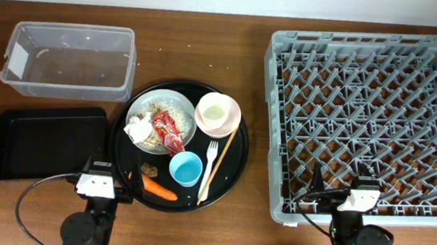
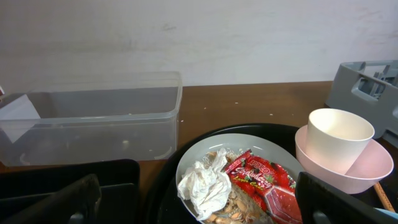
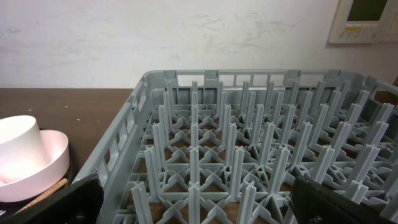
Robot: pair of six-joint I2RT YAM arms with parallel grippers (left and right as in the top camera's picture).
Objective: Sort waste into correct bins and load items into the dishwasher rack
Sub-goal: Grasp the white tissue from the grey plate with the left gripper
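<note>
On the round black tray (image 1: 234, 168), a pale grey plate-bowl (image 1: 164, 101) holds crumpled white tissue (image 2: 202, 183), a red wrapper (image 2: 264, 180) and beige food scraps (image 2: 239, 208). A white cup (image 2: 339, 137) stands in the pink bowl (image 2: 373, 171). A light-blue cup (image 1: 186, 168), white fork (image 1: 211, 160), chopstick (image 1: 220, 161), carrot (image 1: 160, 188) and brown lump (image 1: 149, 169) lie on the tray. My left gripper (image 1: 105, 177) is open and empty at the tray's near-left edge. My right gripper (image 1: 348, 191) is open and empty over the grey rack's (image 1: 371, 121) front edge.
The clear plastic tub (image 1: 70, 61) stands at the back left, and the shallow black rectangular tray (image 1: 48, 142) lies in front of it, left of my left gripper. The rack fills the right side of the brown table (image 1: 246, 214).
</note>
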